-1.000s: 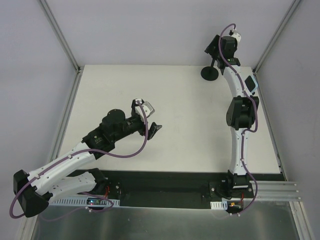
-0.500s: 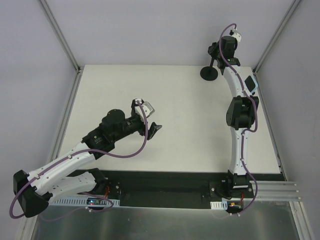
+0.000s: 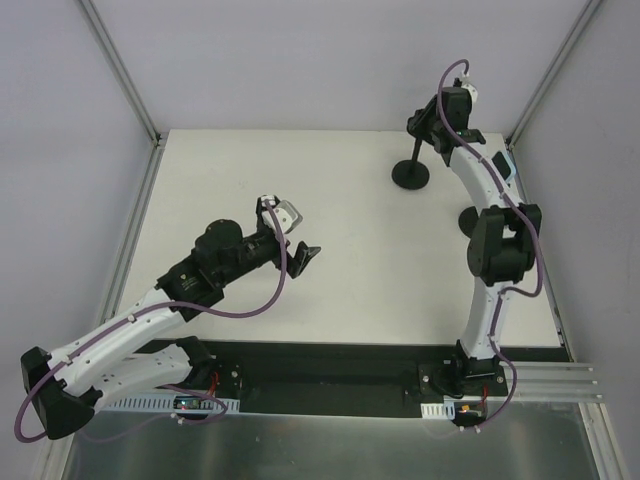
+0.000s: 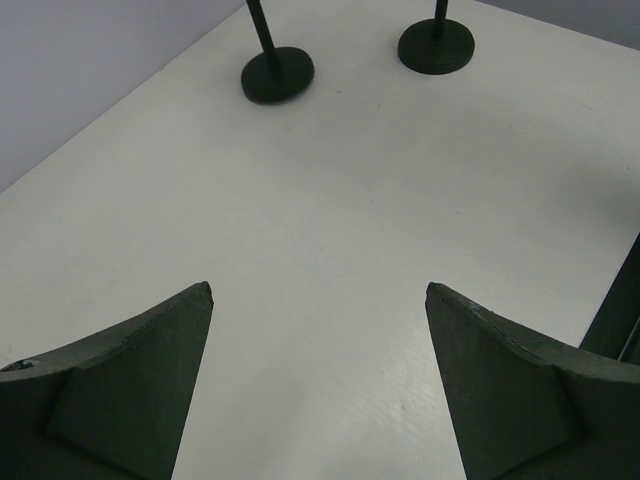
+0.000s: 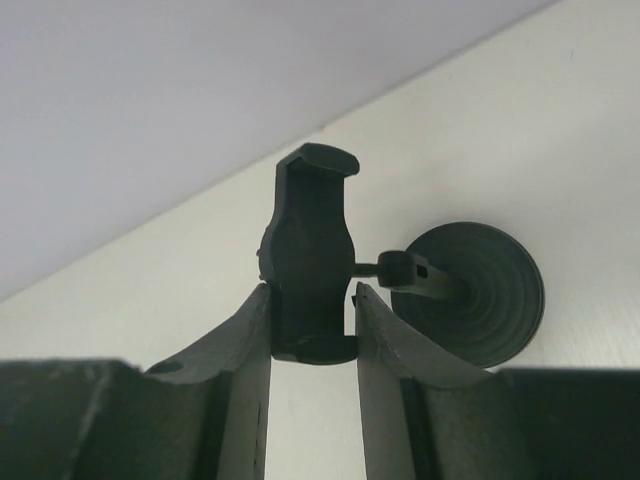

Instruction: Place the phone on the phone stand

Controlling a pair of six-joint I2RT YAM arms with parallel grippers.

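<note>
The phone is partly in view at the right of the table. The black phone stand [image 3: 410, 175] stands near the back right of the white table [image 3: 350, 210], with a thin pole rising from a round base. My right gripper [image 3: 428, 122] is above it. In the right wrist view the right gripper [image 5: 312, 290] is shut on the stand's clamp head [image 5: 310, 230], and the ribbed round base [image 5: 485, 295] lies beyond. My left gripper [image 3: 305, 255] hovers mid-table. The left wrist view shows it [image 4: 320, 290] open, with only bare table between the fingers.
The left wrist view shows two dark round bases with poles, one at the top left [image 4: 277, 75] and one further right [image 4: 436, 45]. The one at the top left is held. Metal frame posts [image 3: 120, 70] and grey walls close in the table.
The right gripper has shut on the stand's clamp head. The stand's base has slid towards the front and a little left. The left arm has shifted slightly left, still open.
</note>
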